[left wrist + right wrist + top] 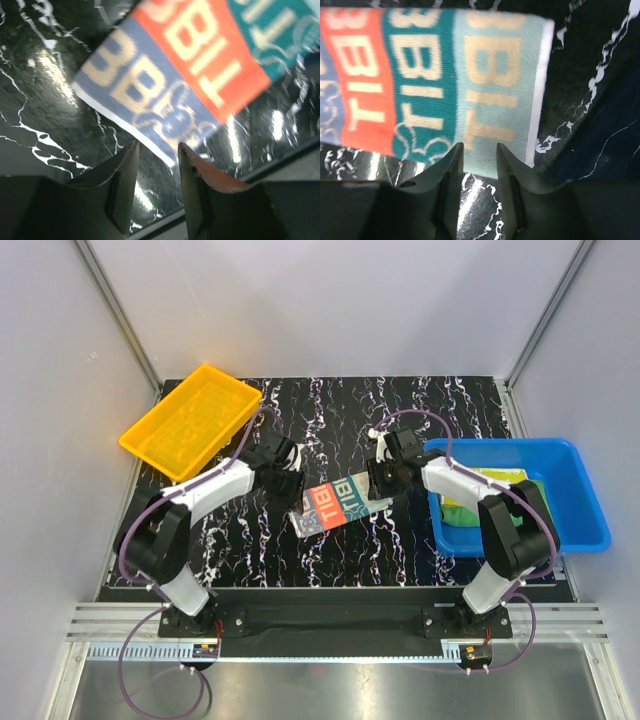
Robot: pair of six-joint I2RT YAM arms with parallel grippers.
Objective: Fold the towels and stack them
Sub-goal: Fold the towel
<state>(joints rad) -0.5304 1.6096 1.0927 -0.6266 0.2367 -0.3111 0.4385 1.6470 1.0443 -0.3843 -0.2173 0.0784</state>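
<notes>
The yellow tray (pixel 190 425) sits at the far-left corner of the desk (pixel 250 555). Just to its right the left fingers (pixel 122 175) hover low over the desk, set a narrow gap apart with nothing between them. Glossy black desk shows through the gap, and the blue-grey end of the printed towel (pixel 338 504) lies just past the tips. That towel lies flat in the middle of the desk as a folded strip of blue-grey, red-orange, teal and pale teal bands with cream letters — its left end slants toward the near edge. At its pale right end the right fingers (pixel 451 167) stand the same way, narrowly parted and empty. At the right edge the blue bin (pixel 585 510) holds the yellow towel (pixel 497 476) and the green towel (pixel 460 512) — the two lie bunched together.
</notes>
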